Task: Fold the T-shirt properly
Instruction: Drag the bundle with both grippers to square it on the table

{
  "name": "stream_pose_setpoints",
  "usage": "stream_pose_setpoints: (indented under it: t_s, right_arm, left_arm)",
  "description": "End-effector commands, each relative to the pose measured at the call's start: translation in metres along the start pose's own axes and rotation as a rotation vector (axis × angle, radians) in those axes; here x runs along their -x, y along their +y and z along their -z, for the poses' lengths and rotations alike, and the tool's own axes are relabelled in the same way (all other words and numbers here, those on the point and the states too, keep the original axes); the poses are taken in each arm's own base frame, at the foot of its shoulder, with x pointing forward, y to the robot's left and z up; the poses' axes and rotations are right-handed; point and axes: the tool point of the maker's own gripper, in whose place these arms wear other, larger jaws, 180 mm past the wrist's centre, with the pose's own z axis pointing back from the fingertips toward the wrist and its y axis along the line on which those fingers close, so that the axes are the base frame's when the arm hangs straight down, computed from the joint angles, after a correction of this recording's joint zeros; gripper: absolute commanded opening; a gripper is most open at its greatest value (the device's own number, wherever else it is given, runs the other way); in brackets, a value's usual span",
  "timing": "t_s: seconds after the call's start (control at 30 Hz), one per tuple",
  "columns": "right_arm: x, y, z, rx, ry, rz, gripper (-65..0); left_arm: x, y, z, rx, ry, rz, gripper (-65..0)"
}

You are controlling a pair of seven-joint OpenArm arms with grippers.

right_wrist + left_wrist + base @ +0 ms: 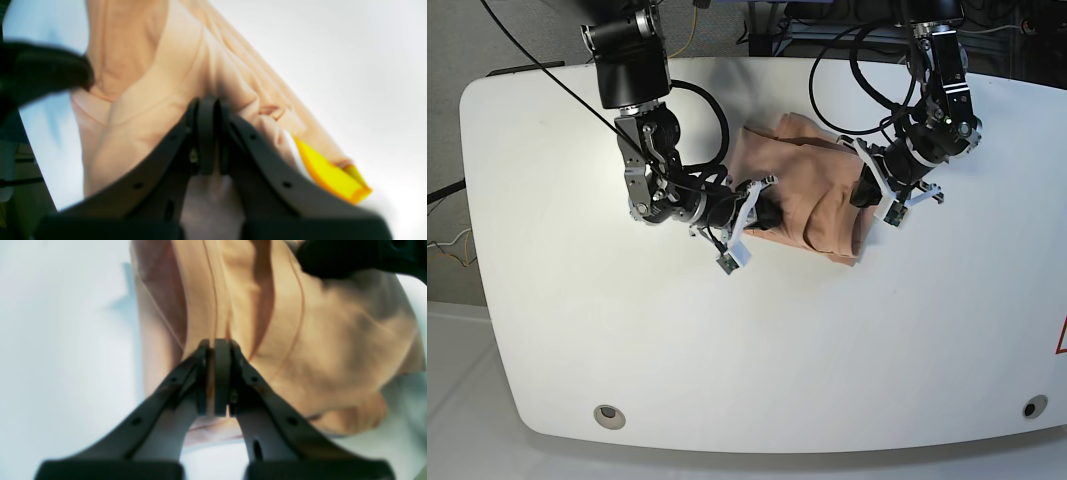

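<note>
The peach T-shirt [812,200] lies bunched and partly folded in the middle of the white table [577,330], between my two arms. My left gripper [217,343] is shut on a fold of the T-shirt [300,340]; in the base view it sits at the shirt's right edge [865,192]. My right gripper [207,100] is shut on the T-shirt [150,100] at its left edge [762,212]. A yellow tag [330,176] hangs from the cloth in the right wrist view.
Cables [867,90] loop above the table's far edge near the left arm. The right arm's links [642,150] lie over the table left of the shirt. Two round holes [608,415] mark the table's front corners.
</note>
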Motion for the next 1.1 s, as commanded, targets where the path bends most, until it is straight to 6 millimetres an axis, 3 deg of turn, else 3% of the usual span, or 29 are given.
stream_pose_setpoints:
  t_s: [0.0,0.23,0.63,1.07]
  right_arm:
    - [-0.017,-0.007,-0.011,0.035,-0.059,0.018,-62.7]
    - [-0.010,-0.024,-0.024,0.115,-0.092,0.118,-62.7]
    - [0.011,-0.054,-0.045,0.239,-0.167,0.294,-62.7]
    - [0.035,-0.063,-0.046,0.355,-0.241,0.470,-62.7]
  left_arm:
    - [-0.025,0.008,-0.001,-0.008,-0.072,0.020,-63.3]
    - [-0.028,0.022,0.009,-0.010,-0.060,0.016,-63.3]
    - [-0.025,0.028,0.026,0.010,-0.038,-0.020,-63.3]
    - [-0.037,0.033,0.035,0.012,-0.068,0.016,-63.3]
